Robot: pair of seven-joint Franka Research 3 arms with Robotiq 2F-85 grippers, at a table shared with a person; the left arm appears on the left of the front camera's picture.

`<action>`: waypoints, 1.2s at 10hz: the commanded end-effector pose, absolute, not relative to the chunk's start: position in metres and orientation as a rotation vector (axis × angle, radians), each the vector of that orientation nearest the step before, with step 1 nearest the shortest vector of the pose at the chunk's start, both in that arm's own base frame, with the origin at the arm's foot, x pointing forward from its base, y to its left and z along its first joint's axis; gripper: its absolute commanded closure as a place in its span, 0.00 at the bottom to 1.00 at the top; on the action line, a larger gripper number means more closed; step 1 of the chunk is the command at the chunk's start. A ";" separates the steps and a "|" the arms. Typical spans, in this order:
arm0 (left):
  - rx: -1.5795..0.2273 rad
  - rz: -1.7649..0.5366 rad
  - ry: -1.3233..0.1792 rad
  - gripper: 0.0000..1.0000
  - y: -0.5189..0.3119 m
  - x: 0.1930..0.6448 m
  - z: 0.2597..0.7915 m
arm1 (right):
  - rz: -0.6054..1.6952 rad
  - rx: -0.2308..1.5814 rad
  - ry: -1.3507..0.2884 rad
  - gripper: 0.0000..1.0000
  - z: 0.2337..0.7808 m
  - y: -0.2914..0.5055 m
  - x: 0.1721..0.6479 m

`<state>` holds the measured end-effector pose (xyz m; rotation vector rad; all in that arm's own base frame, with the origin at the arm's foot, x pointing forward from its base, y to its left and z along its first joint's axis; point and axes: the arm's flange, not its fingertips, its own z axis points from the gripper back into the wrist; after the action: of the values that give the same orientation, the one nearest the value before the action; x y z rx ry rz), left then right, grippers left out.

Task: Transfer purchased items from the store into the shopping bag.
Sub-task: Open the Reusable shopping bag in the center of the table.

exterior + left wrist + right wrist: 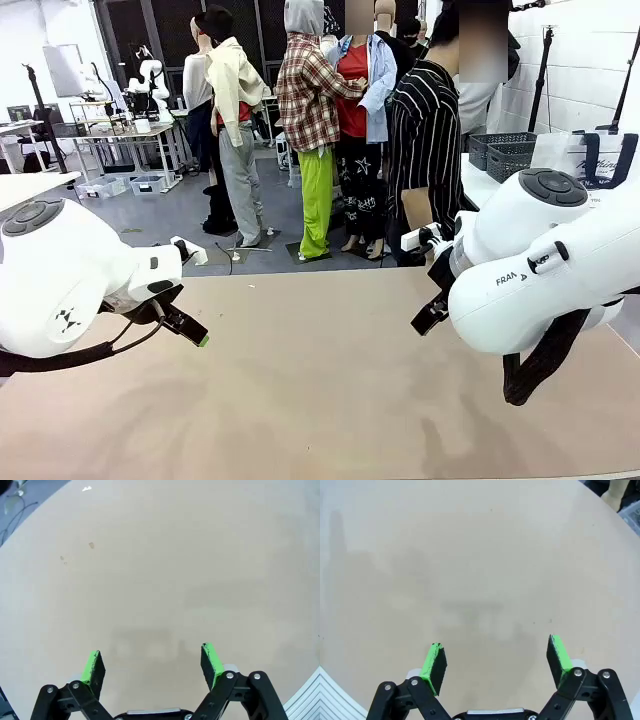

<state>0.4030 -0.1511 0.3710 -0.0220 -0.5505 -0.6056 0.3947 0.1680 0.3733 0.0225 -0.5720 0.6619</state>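
My left gripper (151, 652) hangs open over bare beige tabletop (160, 570), with nothing between its green pads. Above another bare patch of the table (480, 555), my right gripper (495, 645) is open and empty as well. In the front view both white arms sit low at the near side, the left arm (60, 275) on the left and the right arm (540, 260) on the right. The store, a dark grey lattice basket (505, 150), stands on a side surface at the back right. Beside it is the shopping bag (590, 160), white with navy handles. The purchased items are out of view.
A person in a black striped shirt (425, 140) stands at the table's far edge, right of centre. The wide beige table (320, 380) stretches between the two arms. Its far edge runs across the middle of the front view.
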 end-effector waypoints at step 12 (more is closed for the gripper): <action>-0.022 -0.606 -0.551 0.00 -0.151 0.403 0.371 | 0.662 0.022 -0.572 0.00 0.373 0.168 0.395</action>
<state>0.4026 -0.1520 0.3710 -0.0219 -0.5505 -0.6077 0.3946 0.1682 0.3733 0.0212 -0.5721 0.6639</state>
